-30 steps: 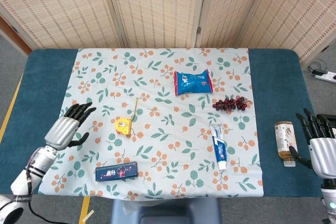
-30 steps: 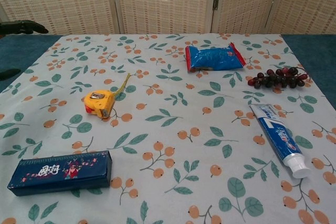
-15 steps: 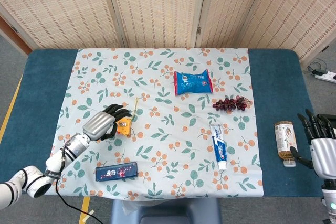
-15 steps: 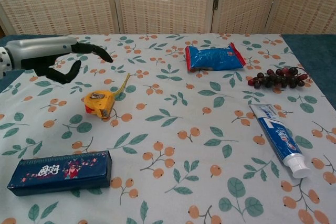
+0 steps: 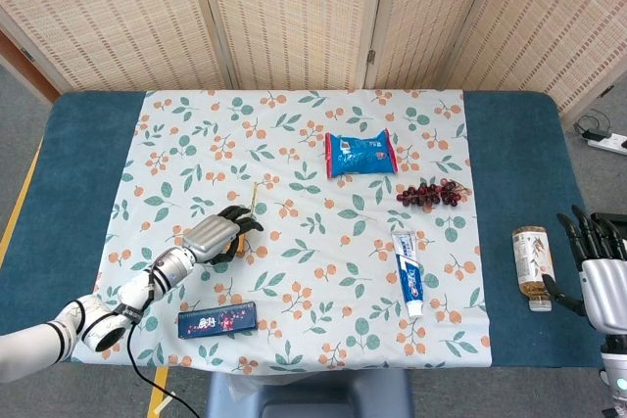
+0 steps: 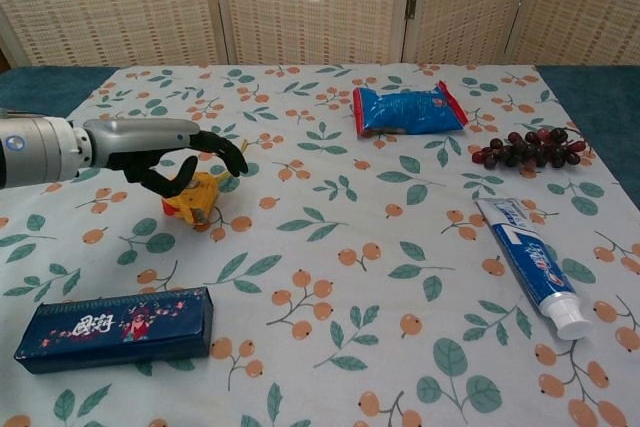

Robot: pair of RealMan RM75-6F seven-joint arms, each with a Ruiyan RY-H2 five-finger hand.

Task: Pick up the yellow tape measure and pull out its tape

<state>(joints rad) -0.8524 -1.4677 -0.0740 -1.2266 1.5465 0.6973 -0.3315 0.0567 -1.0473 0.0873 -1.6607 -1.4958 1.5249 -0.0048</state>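
Left hand (image 6: 170, 162) sits over the yellow tape measure (image 6: 198, 199) at left-center of the tabletop (image 5: 509, 144), fingers curled down around its top; firm grip can't be told. Right hand (image 5: 598, 271) at lower right edge, fingers spread, holding nothing, beside a bottle (image 5: 532, 266).

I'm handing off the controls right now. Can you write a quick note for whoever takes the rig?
Left hand: over the tape measure on the cloth, fingers curled around it from above; no firm grip visible, and the measure still sits on the cloth.
Right hand: open, idle at the table's right edge beside the bottle.
Done: reach to the measure. A short bit of tape already sticks out.
Left: close the grip, lift, then pull the tape out, probably with the right hand.
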